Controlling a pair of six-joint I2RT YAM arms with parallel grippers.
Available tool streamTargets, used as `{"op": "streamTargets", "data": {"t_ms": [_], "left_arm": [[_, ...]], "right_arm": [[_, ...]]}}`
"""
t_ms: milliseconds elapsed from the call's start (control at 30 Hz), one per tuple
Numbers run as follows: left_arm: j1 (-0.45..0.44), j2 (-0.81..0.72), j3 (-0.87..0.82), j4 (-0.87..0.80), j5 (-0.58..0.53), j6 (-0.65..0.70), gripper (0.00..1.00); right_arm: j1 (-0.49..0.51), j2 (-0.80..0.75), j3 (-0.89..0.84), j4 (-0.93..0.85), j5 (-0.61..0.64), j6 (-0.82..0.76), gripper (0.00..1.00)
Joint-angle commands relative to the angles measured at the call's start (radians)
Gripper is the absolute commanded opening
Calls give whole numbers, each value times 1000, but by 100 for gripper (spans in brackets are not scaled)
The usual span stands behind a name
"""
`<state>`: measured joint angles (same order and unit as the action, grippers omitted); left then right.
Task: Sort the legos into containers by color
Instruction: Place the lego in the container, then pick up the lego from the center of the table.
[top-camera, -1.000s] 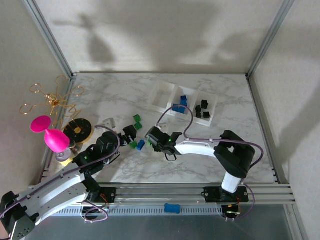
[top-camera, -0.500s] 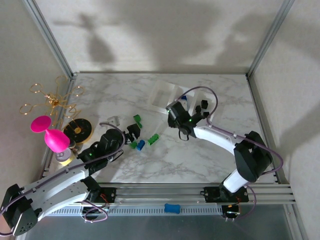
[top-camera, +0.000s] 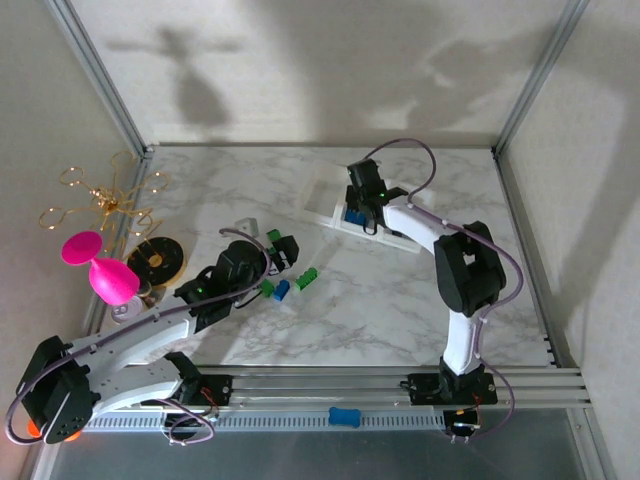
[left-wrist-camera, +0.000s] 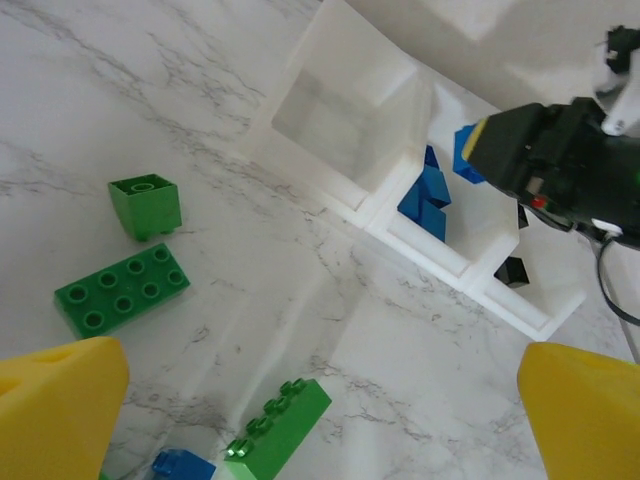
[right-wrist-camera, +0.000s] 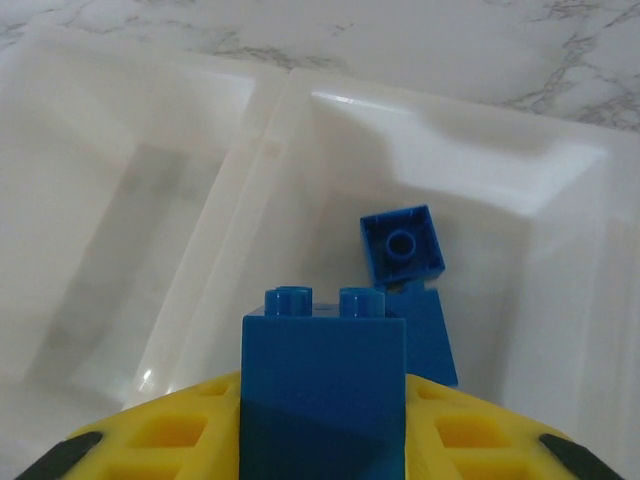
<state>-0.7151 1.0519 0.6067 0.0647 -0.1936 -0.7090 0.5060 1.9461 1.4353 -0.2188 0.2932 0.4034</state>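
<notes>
1. White plastic three-bin tray (top-camera: 323, 190), couple of blue plastic bricks (right-wrist-camera: 402, 245) sitting in its middle bin
2. Left gripper (top-camera: 282, 250) jaws wide apart, empty, over loose green plastic bricks (left-wrist-camera: 122, 290)
3. Right gripper (top-camera: 361, 209) pinching a small blue two-stud brick (right-wrist-camera: 322, 385) above that middle bin

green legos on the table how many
4: a cube, an eight-stud brick beside it, a long brick, and a small brick beside the loose blue brick. More may hide under the left pincer.

A marble table (top-camera: 400, 300) is carrying white containers (top-camera: 325, 190) at upper centre and loose green and blue legos (top-camera: 307, 277) at centre left.
</notes>
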Motion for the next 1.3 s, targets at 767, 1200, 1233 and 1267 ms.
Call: {"op": "streamTargets", "data": {"t_ms": [767, 1200, 1233, 1267], "left_arm": [[13, -72, 12, -32, -18, 5, 100], [14, -249, -76, -170, -85, -50, 100], [14, -264, -80, -184, -90, -53, 100], [14, -277, -85, -198, -95, -56, 100]], "right_arm": [[127, -242, -168, -10, -99, -62, 56], [453, -301, -346, 12, -114, 112, 63], [478, -292, -344, 12, -116, 134, 63], [495, -286, -342, 11, -117, 157, 63]]}}
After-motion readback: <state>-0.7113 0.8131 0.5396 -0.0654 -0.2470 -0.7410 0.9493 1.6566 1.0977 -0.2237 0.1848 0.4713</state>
